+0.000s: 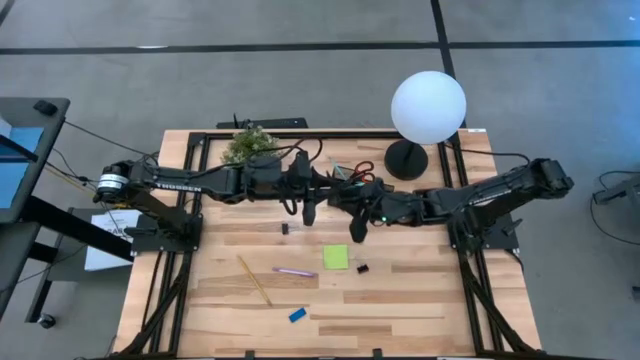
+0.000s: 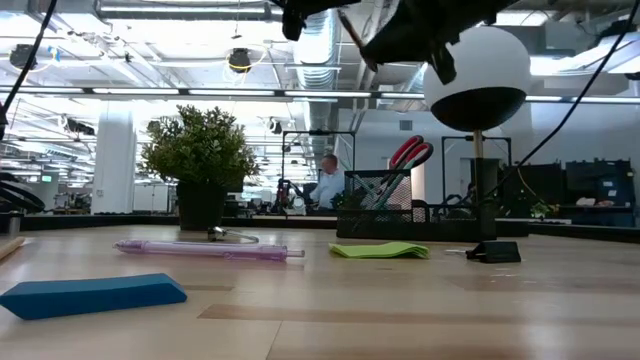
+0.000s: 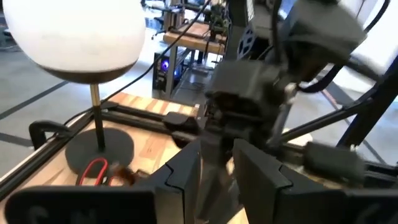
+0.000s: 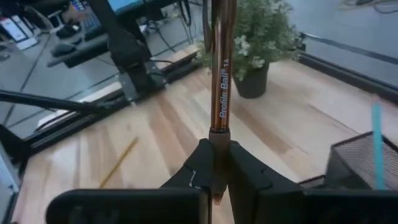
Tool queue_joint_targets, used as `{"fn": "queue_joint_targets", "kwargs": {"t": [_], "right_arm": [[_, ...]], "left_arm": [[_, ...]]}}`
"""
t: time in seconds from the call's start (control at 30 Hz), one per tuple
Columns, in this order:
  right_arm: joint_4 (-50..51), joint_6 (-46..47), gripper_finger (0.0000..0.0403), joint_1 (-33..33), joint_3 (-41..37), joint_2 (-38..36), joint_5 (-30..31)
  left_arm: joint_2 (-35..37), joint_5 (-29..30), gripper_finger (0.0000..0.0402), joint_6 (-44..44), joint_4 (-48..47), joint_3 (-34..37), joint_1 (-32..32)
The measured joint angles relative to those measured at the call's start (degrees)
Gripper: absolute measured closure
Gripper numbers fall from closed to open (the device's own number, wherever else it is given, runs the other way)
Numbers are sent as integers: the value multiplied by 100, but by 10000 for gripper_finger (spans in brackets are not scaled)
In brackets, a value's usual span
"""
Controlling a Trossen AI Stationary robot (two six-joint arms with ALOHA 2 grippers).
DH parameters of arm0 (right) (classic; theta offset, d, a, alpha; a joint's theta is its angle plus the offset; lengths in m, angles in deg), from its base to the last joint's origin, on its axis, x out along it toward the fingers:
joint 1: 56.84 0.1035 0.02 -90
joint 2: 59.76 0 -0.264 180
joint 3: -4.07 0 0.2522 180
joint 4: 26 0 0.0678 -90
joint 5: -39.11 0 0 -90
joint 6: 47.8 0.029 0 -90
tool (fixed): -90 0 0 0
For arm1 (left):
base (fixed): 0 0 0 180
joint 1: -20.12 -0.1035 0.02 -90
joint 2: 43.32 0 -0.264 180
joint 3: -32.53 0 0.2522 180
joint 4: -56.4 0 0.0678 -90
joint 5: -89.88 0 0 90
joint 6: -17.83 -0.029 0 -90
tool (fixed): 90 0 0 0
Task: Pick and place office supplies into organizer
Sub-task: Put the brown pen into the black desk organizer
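Observation:
My right gripper point(image 1: 357, 228) hangs above the table's middle, shut on a brown pen point(image 4: 221, 74). My left gripper point(image 1: 308, 205) is open just to its left and holds nothing; its fingers point(image 3: 183, 177) face the right arm's wrist. The black mesh organizer point(image 1: 347, 176) stands at the far side with the red-handled scissors point(image 2: 410, 152) upright in it and a teal pen point(image 4: 376, 140). Lying flat on the table are the lime-green pad point(image 1: 335, 257), a pink pen point(image 1: 295, 271), a yellow pencil point(image 1: 253, 280), a blue eraser point(image 1: 297, 315) and black clips point(image 1: 361, 268). My right gripper pinches the brown pen between its two fingers near one end point(image 4: 217, 135). The pen stands crosswise to the fingers and sticks up far above them. It is lifted clear of the table.
The lamp's round black base point(image 1: 405, 160) and white globe point(image 1: 428, 107) stand right of the organizer, and the potted plant point(image 1: 248, 145) stands to its left. Both arms crowd the table's middle. A person point(image 2: 325, 185) sits in the room beyond.

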Motion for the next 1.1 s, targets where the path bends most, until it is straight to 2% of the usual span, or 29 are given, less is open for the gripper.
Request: {"fn": "queue_joint_targets", "kwargs": {"t": [0.17,0.3,0.57,0.77,0.87,1.1], "right_arm": [[64,12,379,3,-4,122,65],[18,12,385,7,11,127,545],[-96,-50,382,95,10,-24,1605],[-1139,-939,384,164,9,-6,1619],[-1516,-1298,383,142,10,-2,1505],[-1487,-1331,384,69,13,0,1471]], "left_arm": [[46,-66,304,-29,267,0,-13],[126,-20,277,26,283,1,-68],[478,958,238,234,78,0,-230],[368,331,237,659,91,-3,-457],[248,270,237,736,92,7,-457],[190,215,237,679,434,2,-413]]}}
